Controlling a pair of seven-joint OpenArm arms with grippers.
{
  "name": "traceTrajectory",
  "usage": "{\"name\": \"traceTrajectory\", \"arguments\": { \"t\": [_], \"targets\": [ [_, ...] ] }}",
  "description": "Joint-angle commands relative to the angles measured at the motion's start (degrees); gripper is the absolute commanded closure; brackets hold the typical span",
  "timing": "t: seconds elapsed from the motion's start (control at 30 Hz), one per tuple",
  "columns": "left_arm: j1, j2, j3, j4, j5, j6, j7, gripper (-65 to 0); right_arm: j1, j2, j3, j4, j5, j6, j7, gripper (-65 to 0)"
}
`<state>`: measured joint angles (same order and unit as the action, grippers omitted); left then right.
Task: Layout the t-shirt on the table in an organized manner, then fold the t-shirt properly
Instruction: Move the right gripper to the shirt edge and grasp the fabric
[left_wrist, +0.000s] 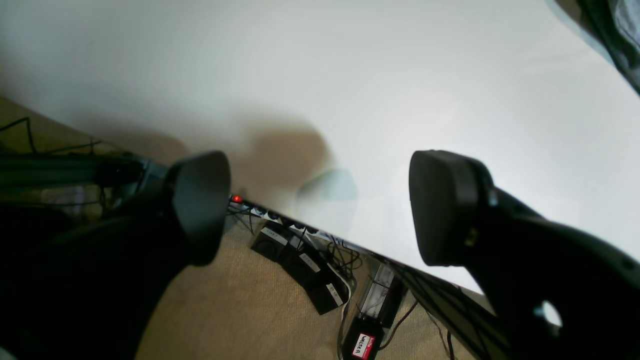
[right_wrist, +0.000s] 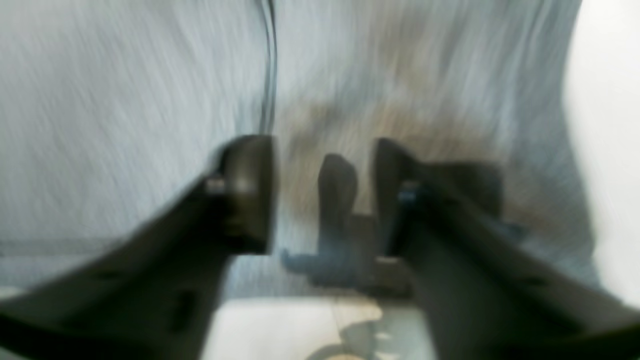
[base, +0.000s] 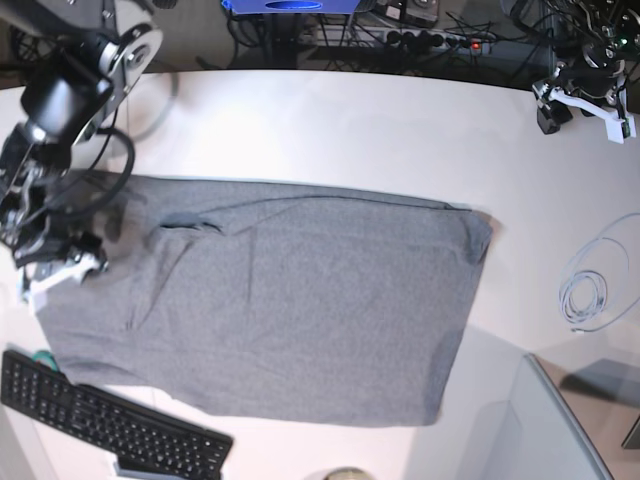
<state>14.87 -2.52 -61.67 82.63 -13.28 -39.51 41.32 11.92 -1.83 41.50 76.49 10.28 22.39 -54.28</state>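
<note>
The grey t-shirt (base: 290, 300) is spread flat across the white tabletop (base: 330, 130), beside a black keyboard (base: 105, 420). The right gripper (right_wrist: 322, 200) is seen above the shirt's edge, jaws apart, nothing between them. The left gripper (left_wrist: 320, 210) is held wide apart over bare tabletop.

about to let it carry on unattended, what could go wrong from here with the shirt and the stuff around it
1. The right hand hovers low over the t-shirt with its jaws part open; the fabric could snag and bunch.
2. The shirt's near hem lies beside the black keyboard; a fold could drag cloth onto it.
3. The coiled white cable lies near the shirt's other end and might catch.
</note>
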Motion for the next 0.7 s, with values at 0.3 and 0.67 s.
{"name": "traceTrajectory", "arguments": {
  "t": [0.3, 0.67],
  "targets": [
    [0.0, -0.9, -0.3, 1.2, -0.6, -0.5, -1.2, -53.3, -5.0, -4.5, -2.5, 2.4, 0.7, 0.3, 0.6, -0.2],
    [0.3, -0.9, -0.5, 1.2, -0.6, -0.5, -1.2, -53.3, -3.4, -4.7, -8.7, -2.9, 0.7, -0.1, 1.1, -0.2]
  ]
}}
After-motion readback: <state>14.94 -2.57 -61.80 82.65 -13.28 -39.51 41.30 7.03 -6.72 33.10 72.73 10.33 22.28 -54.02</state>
